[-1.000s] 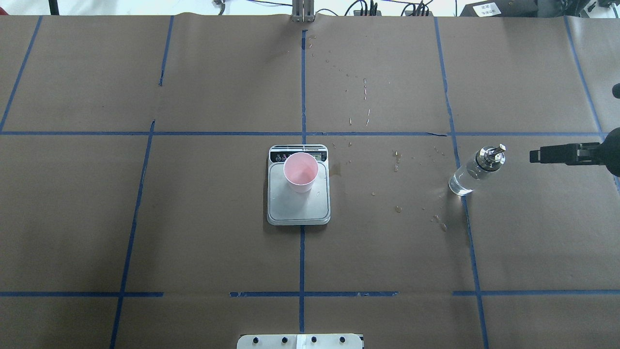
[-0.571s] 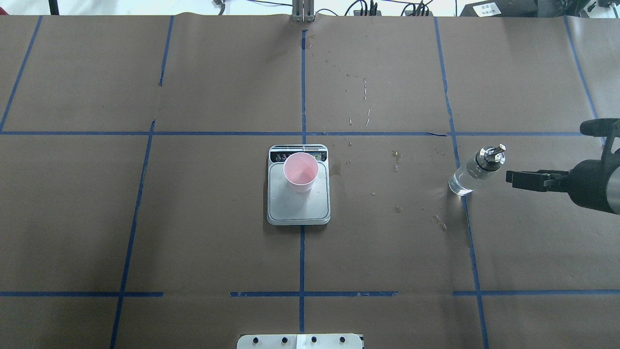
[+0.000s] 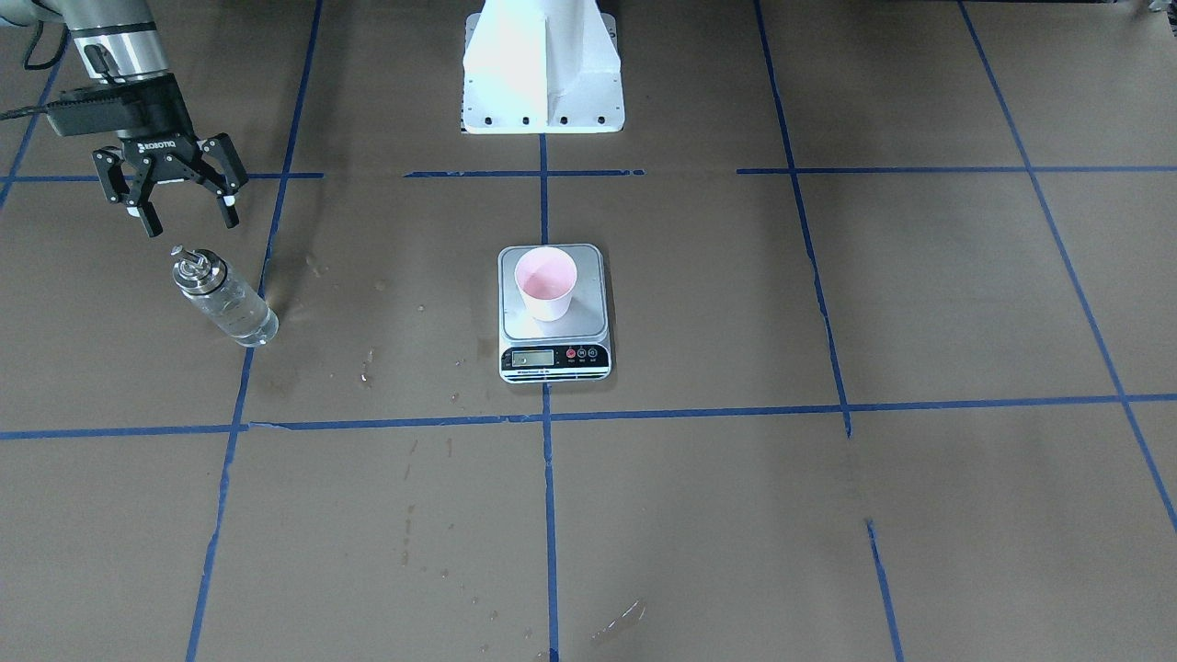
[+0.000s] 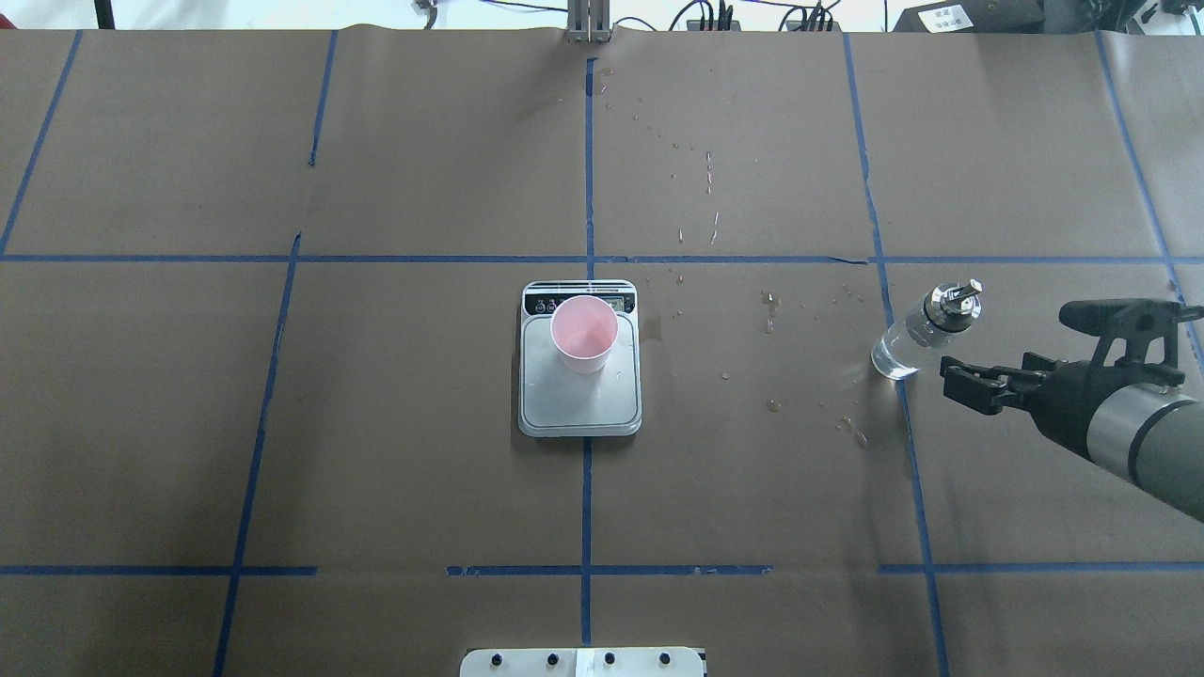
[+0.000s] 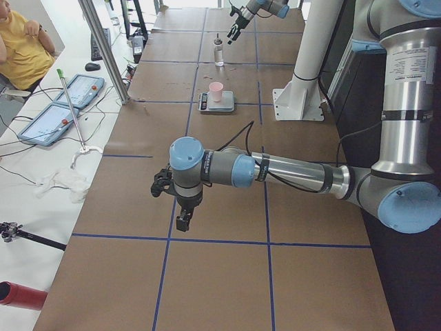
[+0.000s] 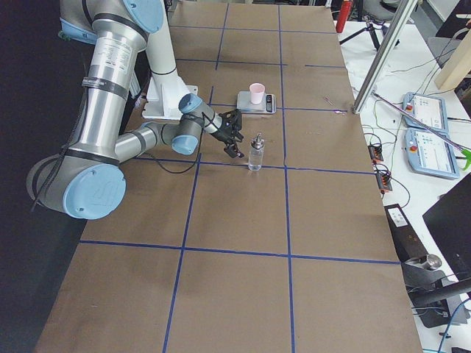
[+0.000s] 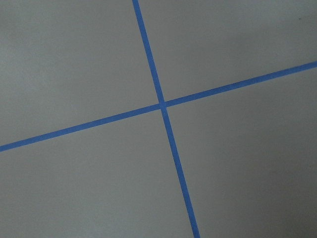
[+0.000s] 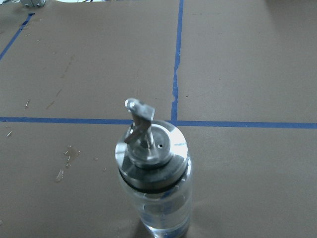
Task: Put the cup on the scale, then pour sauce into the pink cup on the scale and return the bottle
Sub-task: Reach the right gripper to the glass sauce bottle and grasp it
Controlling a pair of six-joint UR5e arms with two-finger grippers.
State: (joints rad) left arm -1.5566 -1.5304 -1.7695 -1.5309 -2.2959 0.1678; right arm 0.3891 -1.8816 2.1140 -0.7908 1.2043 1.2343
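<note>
I see the small clear glass cylindrical bottle standing upright on the brown paper-covered table. It is on the robot's right side, with its base at a blue tape line and well apart from the scale. Through the right wrist camera its shiny metal cap fills the lower middle of the view, a thin dark ring sits under the cap, and a short angled pour spout rises off-centre from it. The sauce inside is clear and colourless, so the glass looks like it holds water.

The right gripper hangs near the bottle on the robot's side of it. Its two black fingers are spread wide and are not touching the glass.

The small pale pink tapered paper cup stands upright on the silver steel platform of the small rectangular kitchen scale, towards the display end. Small droplets dot the paper between the scale and the bottle.

The left gripper shows only in the side view, over bare paper far from the scale, and I cannot tell how its fingers stand.
</note>
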